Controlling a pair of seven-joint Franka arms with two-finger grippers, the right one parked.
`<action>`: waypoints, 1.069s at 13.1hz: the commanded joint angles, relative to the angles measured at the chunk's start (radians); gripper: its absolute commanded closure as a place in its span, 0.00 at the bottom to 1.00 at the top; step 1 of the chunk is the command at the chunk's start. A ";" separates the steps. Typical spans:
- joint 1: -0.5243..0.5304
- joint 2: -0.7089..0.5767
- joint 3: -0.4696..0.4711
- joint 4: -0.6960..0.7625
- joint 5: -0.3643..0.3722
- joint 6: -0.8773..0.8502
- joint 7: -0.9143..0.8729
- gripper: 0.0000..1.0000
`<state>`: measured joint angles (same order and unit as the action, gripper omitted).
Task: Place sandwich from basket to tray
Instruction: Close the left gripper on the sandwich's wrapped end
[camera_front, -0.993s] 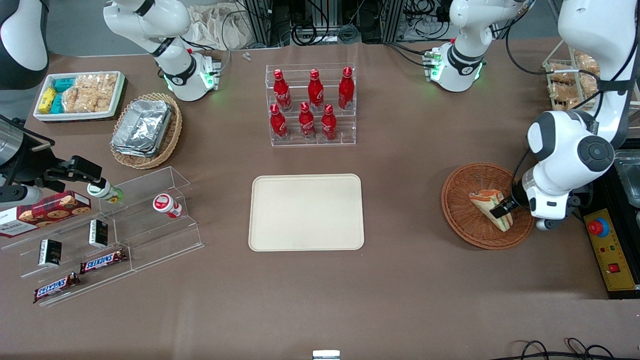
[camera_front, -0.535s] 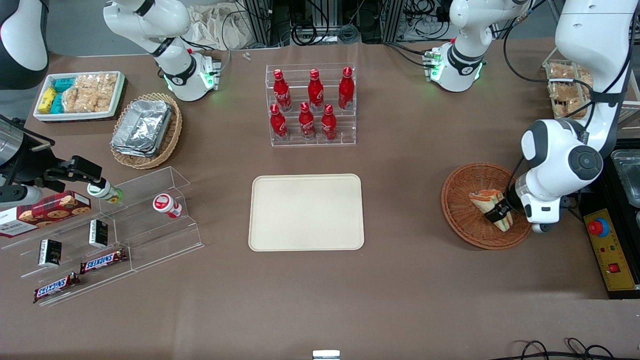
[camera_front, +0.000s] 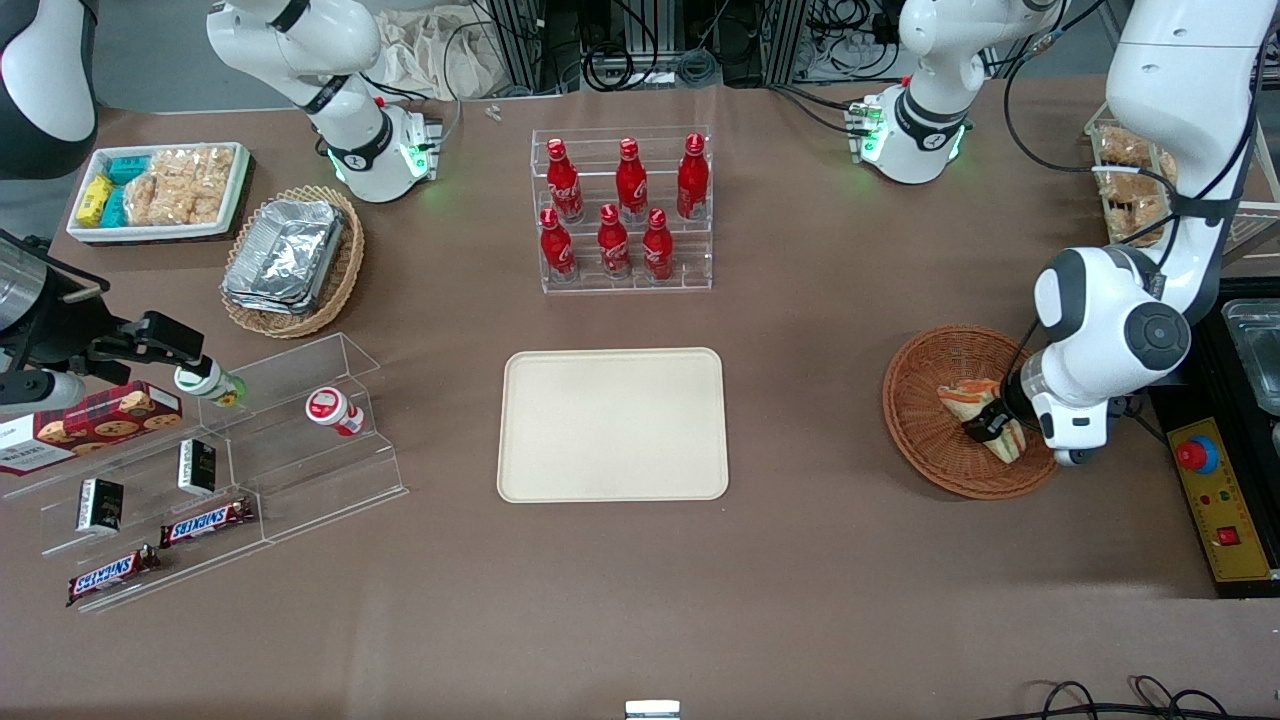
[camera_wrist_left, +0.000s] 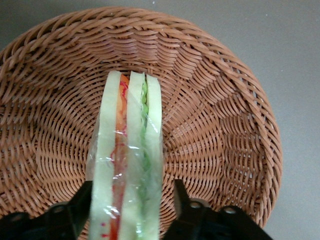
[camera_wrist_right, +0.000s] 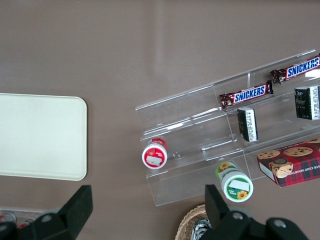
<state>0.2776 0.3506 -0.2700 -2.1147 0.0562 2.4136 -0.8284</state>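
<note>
straddling wrapped sandwich (camera_wrist_left: 127, 165), gripper (camera_wrist_left: 131, 207), woven basket (camera_wrist_left: 220, 115)

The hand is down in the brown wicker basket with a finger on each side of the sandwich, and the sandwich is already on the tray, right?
Not quite: the sandwich lies in the basket, not on the tray. The left wrist view shows the hand there, fingers either side.

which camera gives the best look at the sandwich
The left wrist view: the sandwich fills it, layers visible, standing in the basket between the gripper fingers. The front view shows it small, partly covered. The right wrist view misses it.
</note>
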 joint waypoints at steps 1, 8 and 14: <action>0.002 -0.010 -0.006 -0.011 -0.003 0.022 -0.024 1.00; -0.008 -0.076 -0.017 0.050 0.008 -0.098 -0.006 1.00; -0.008 -0.098 -0.116 0.356 0.014 -0.506 -0.001 1.00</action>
<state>0.2700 0.2482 -0.3545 -1.8663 0.0575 2.0222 -0.8288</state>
